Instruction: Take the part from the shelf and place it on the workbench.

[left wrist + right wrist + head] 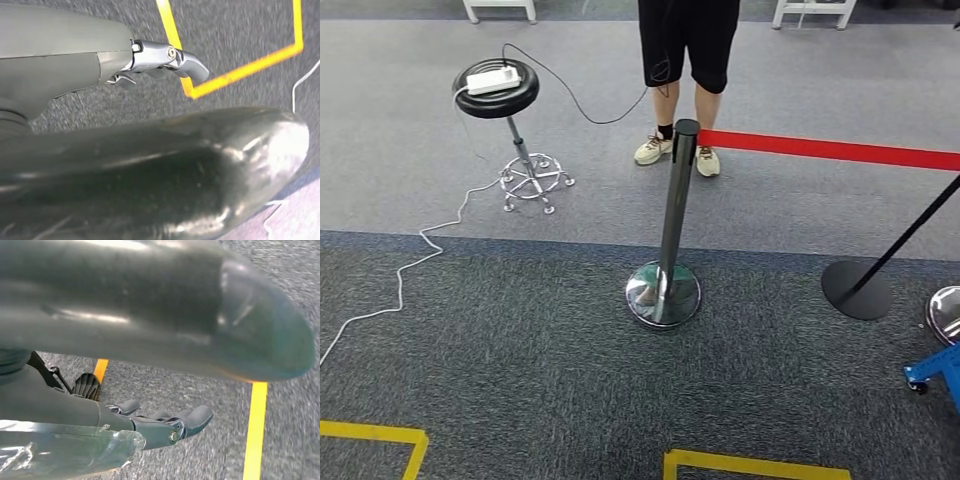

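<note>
My left hand hangs beside my body over dark grey carpet, its fingers stretched out and apart with nothing in them. My right hand also hangs low over the carpet, fingers extended and empty. The head view looks down at an open floor area with a barrier ahead.
A chrome barrier post stands straight ahead, its red belt running right. A black post base and a blue trolley corner sit at right. Left stands a stool with a power strip and white cable. A person stands behind. Yellow tape marks the floor.
</note>
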Tool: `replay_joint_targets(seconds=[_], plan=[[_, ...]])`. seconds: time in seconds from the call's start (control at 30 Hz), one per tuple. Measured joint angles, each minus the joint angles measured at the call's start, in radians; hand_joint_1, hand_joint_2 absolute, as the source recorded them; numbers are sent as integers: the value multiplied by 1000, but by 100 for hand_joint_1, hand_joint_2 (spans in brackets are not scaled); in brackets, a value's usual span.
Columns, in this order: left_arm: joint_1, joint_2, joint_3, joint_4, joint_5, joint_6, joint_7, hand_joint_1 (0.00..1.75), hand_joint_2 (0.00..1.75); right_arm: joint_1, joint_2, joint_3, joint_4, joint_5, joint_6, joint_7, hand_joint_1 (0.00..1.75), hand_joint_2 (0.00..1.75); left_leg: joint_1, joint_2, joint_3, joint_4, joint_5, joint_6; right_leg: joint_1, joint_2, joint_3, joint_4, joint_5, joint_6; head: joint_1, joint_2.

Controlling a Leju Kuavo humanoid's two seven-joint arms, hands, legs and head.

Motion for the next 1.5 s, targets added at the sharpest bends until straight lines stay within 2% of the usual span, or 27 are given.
replay_joint_targets(seconds=[0.07, 0.13, 0.17, 0.23, 0.27, 0.33, 0.4, 0.43, 0.5, 0.53, 0.6, 0.7, 0.73, 0.8, 0.87, 0.9, 0.93, 1.0, 1.07, 1.13, 1.17, 1.2, 1.27, 1.33, 1.4, 1.43, 1.5], plan=[[0, 0, 0, 0, 0, 0, -1, 0, 0, -2, -1, 0, 0, 0, 0, 0, 0, 0, 7, -48, 50, -119, 46, 0, 1, 24, -5, 4, 2, 8, -1, 0], [-2, -1, 0, -1, 0, 0, -1, 0, 0, -1, -2, 0, 0, 0, 0, 0, 0, 0, 7, -68, 64, -157, 50, 6, 0, 46, -13, 2, 7, 22, -3, 0], [-3, -1, 0, -2, 0, 0, -1, 0, 0, 3, -2, 0, 0, -2, 1, 0, 0, 0, 6, -57, 64, -157, 52, 12, -3, 55, -17, -2, 10, 28, -3, 0], [-5, 0, 0, -5, 1, 0, -3, 0, 0, 8, -2, 0, 0, -6, 3, -1, 0, 0, 5, -36, 66, -161, 57, 27, -4, 26, -28, 14, 0, 37, -2, 0], [-4, 0, 0, -6, 1, 0, -4, 0, 0, 7, -3, 0, 0, -9, 4, -1, 0, 0, 5, -23, 67, -163, 58, 34, -3, -3, -44, 50, -23, 39, 1, 0], [0, 3, 0, -8, 1, 0, -7, 0, 0, 1, -3, 0, 0, -14, 10, -1, 0, 0, 1, 5, 67, -163, 58, 41, -2, -56, -103, 177, -92, 43, 7, 0], [2, 5, 0, -8, 1, 1, -8, 0, 0, -1, -3, 0, 0, -17, 17, -2, 0, 0, -2, 32, 67, -163, 56, 43, -2, -68, -149, 282, -131, 46, 7, 0], [2, 6, 0, -8, 1, 2, -8, 0, 0, 1, -3, 0, 0, -19, 19, -2, 0, 0, -2, 44, 68, -163, 55, 43, -2, -71, -147, 285, -124, 47, 7, 0], [2, 7, 0, -8, 2, 3, -8, 0, 0, 3, -3, 0, 0, -25, 20, -4, 0, 0, -2, 66, 74, -162, 51, 38, -2, -88, -83, 178, -67, 47, 8, 0], [2, 7, 0, -8, 2, 4, -8, 0, 0, 2, -3, 0, 0, -29, 20, -4, 0, 0, -4, 75, 78, -162, 47, 34, -1, -111, -43, 108, -43, 46, 8, 0], [1, 9, 0, -10, 3, 5, -8, 0, 0, -1, -2, 0, 0, -34, 20, -5, 0, 0, -8, 91, 86, -160, 41, 22, 1, -139, 6, 22, -16, 39, 6, 0], [-3, 10, -2, -11, 1, 10, -8, 0, 0, 1, -3, 0, 0, -36, 17, -7, 0, 0, -7, 109, 94, -164, 37, 5, 4, -117, 6, 10, -12, 21, 4, 0], [-3, 8, -3, -11, -1, 12, -8, 0, 0, 3, -3, 0, 0, -36, 16, -7, 0, 0, -5, 98, 91, -157, 28, 0, 3, -107, 5, 8, -9, 15, 3, 0], [0, 6, -6, -11, -7, 14, -7, 0, 0, 2, -3, 0, 0, -37, 15, -9, 0, 0, -3, 56, 56, -80, -23, -7, -1, -87, 4, 4, -5, 5, 0, 0], [4, 4, -7, -11, -9, 18, -6, 0, 0, 0, -3, 0, 0, -40, 14, -9, 0, 0, -3, 28, -11, 54, -84, -8, 0, -63, 1, 4, -3, 1, -1, 0], [5, 3, -7, -11, -9, 20, -5, 0, 0, 0, -2, 0, 0, -43, 14, -10, 0, 0, -3, 25, -38, 101, -95, -7, 1, -51, 0, 4, -2, 0, -1, 0], [6, 3, -7, -11, -8, 21, -5, 0, 0, 1, -2, 0, 0, -47, 14, -11, 0, 0, -3, 23, -51, 116, -85, -5, 1, -38, 0, 4, -2, 0, -1, 0], [7, 2, -7, -11, -4, 22, -4, 0, 0, 3, -2, 0, 0, -53, 14, -15, 0, 0, -2, 14, -23, 41, -19, -2, 0, -12, 0, 4, 0, 3, -1, 0], [7, 3, -8, -11, -3, 20, -4, 0, 0, 2, -2, 0, 0, -55, 15, -18, 0, 0, 3, -23, 32, -88, 41, 1, 1, 12, -2, 7, 2, 10, -1, 0], [5, 4, -8, -12, -3, 19, -4, 0, 0, 3, -3, 0, 0, -55, 15, -19, 0, 0, 3, -46, 57, -149, 54, 5, 1, 32, -9, 8, 6, 21, -2, 0], [3, 4, -9, -12, -3, 18, -4, 0, 0, 6, -3, 0, 0, -55, 15, -19, 0, 0, 2, -41, 59, -154, 54, 10, -1, 41, -13, 5, 8, 28, -1, 0], [2, 4, -9, -12, -3, 17, -4, 0, 0, 10, -3, 0, 0, -55, 15, -20, 0, 0, 1, -32, 59, -155, 56, 18, -3, 41, -15, 3, 9, 34, -1, 0], [1, 5, -10, -13, -2, 16, -4, 0, 0, 15, -3, 0, 0, -55, 15, -20, 0, 0, 0, -13, 61, -158, 60, 33, -3, 2, -30, 33, -13, 41, 3, 0], [5, 6, -10, -14, -2, 15, -4, 0, 0, 11, -3, 0, 0, -55, 15, -20, 0, 0, -2, 10, 60, -159, 61, 43, -1, -52, -78, 145, -81, 46, 9, 0], [9, 5, -10, -14, 0, 13, -4, 0, 0, 8, -3, 0, 0, -56, 16, -20, 0, 0, -6, 34, 60, -159, 60, 46, -1, -68, -134, 272, -138, 49, 10, 0], [9, 5, -10, -14, 2, 12, -4, 0, 0, 9, -3, 0, 0, -58, 17, -20, 0, 0, -7, 44, 61, -159, 59, 46, -1, -69, -141, 294, -140, 50, 10, 0], [9, 4, -10, -14, 8, 12, 0, 0, 0, 10, -3, 0, -1, -62, 18, -21, 0, 0, -7, 65, 65, -159, 56, 43, -1, -79, -94, 216, -92, 49, 10, 0]])
